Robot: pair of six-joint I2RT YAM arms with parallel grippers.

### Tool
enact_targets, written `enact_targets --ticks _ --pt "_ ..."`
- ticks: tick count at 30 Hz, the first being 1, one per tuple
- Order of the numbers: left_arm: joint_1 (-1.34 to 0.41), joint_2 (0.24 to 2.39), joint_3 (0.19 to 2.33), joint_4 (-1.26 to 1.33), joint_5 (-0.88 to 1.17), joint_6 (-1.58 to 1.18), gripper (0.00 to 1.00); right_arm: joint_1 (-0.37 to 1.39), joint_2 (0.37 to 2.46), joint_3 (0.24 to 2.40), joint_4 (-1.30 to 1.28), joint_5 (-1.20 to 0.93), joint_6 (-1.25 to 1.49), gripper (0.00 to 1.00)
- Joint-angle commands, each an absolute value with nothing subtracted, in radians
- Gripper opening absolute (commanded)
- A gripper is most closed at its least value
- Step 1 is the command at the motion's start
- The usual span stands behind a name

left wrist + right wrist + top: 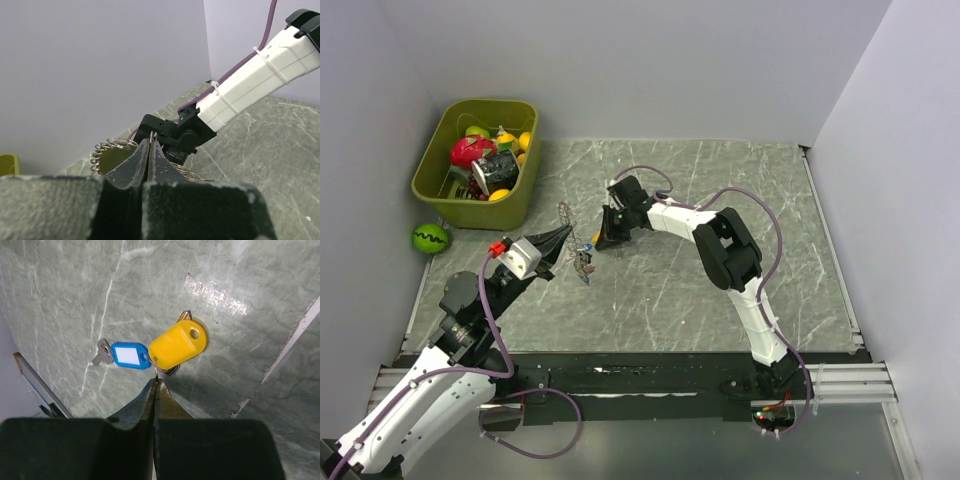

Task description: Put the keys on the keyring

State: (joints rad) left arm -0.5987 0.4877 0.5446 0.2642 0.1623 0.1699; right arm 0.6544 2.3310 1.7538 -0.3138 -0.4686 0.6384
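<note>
Keys at the very tip of the closed right gripper

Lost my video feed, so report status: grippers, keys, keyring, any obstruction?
Left gripper shut on keyring. Right gripper shut on keys, at the tags' small ring. Nothing between them; green bin off aside.

Past the black right pincer sit a yellow tag and a blue tag (white label inset), over grey-green, white-veined tabletop
</note>
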Motion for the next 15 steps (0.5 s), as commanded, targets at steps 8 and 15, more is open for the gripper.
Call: enact_targets --ticks 8,15 --pt "-0.594 0.471 0.557 0.325 0.172 0.16 0.01 0.617 2.209 1.611 -0.216 -0.469 0.618 0.0" --pt "-0.594 0.483 0.56 0.324 0.173 0.164 0.01 0.609 2.155 1.537 -0.147 -0.512 0.609 0.0"
